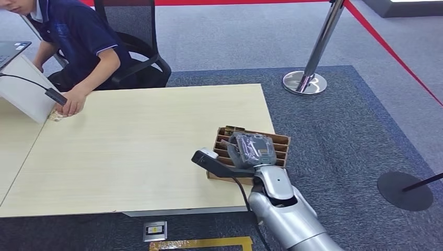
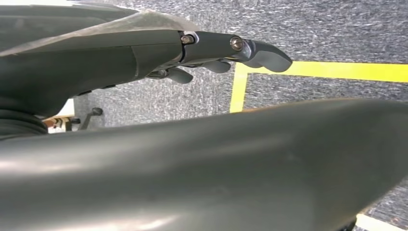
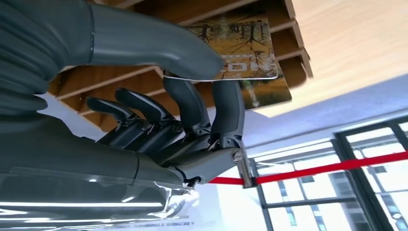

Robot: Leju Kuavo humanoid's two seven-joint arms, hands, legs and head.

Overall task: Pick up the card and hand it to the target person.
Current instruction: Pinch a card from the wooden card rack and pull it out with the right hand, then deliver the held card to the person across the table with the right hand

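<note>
The card (image 3: pixel 245 53), printed with yellow autumn trees, is pinched between the thumb and fingers of my right hand (image 3: pixel 192 110). In the head view my right hand (image 1: pixel 253 149) hangs over the slotted wooden card rack (image 1: pixel 279 141) at the table's near right corner and hides the card. A second card (image 3: pixel 267 91) stands in a slot of the rack (image 3: pixel 288 29) just behind it. The person (image 1: pixel 83 36) in a dark blue shirt sits at the far left, with a hand (image 1: pixel 70 104) on the table. My left hand (image 2: pixel 211 53) hangs over the carpet, holding nothing, its fingers apart.
The light wooden table (image 1: pixel 130 136) stretches left from the rack. A white stand (image 1: pixel 23 91) with a cable and a laptop (image 1: pixel 10 49) are at the far left. A chrome stanchion (image 1: pixel 308 78) with red rope (image 1: pixel 386 47) and a black base (image 1: pixel 405 191) stand to the right.
</note>
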